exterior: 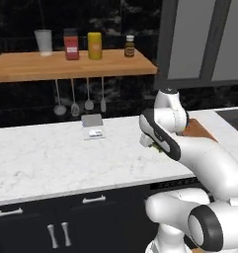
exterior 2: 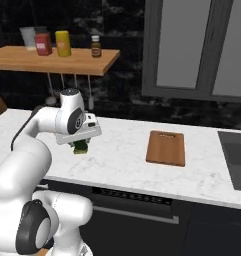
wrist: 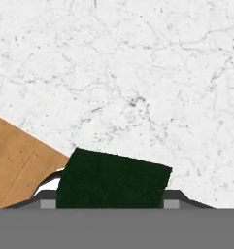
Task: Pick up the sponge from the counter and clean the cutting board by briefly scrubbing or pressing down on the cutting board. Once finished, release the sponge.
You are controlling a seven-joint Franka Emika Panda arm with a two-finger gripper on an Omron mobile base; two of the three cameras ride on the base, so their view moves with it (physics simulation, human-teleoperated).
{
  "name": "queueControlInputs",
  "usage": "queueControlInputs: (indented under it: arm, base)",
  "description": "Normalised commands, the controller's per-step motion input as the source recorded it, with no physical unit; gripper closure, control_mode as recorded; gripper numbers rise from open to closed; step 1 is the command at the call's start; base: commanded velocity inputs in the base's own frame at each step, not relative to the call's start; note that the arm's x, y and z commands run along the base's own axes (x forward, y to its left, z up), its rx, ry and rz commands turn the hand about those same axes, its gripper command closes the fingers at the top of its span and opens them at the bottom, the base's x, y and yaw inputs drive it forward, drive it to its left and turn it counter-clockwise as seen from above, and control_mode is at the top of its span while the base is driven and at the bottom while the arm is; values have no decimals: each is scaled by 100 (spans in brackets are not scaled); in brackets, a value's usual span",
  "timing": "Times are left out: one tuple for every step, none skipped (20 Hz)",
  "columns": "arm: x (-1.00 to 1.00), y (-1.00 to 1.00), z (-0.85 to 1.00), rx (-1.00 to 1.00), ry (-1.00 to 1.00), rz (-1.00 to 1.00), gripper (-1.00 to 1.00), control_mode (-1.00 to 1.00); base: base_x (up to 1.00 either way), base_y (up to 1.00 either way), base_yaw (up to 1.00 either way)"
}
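My gripper hangs above the white marble counter, shut on the sponge. In the hand view the sponge's dark green scouring face fills the gap between the fingertips. A sliver of its yellow-green side peeks out past the forearm in the left base view. The reddish-brown cutting board lies flat on the counter, well to the right of the gripper. A lighter wooden surface shows at the lower left of the hand view. The board's far edge is partly hidden behind the arm.
A small grey device sits on the counter near the back wall. Above it a wooden shelf carries jars and bottles, with utensils hanging below. A dark sink lies at the counter's far right.
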Motion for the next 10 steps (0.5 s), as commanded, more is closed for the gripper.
queueControlInputs:
  arm:
    - [0,0,0,0,0,0,100,100]
    - [0,0,0,0,0,0,100,100]
    - [0,0,0,0,0,0,100,100]
    - [0,0,0,0,0,0,100,100]
    - [0,0,0,0,0,0,100,100]
    - [0,0,0,0,0,0,100,100]
    - [0,0,0,0,0,0,100,100]
    - [0,0,0,0,0,0,100,100]
    - [0,0,0,0,0,0,100,100]
    - [0,0,0,0,0,0,100,100]
  base:
    - [0,-100,0]
    - [0,-100,0]
    - [0,-100,0]
    - [0,-100,0]
    - [6,-86,0]
    - [14,-66,0]
    - [17,-49,-3]
    - [27,-34,-5]
    - [35,-34,-8]
    - [41,-39,-13]
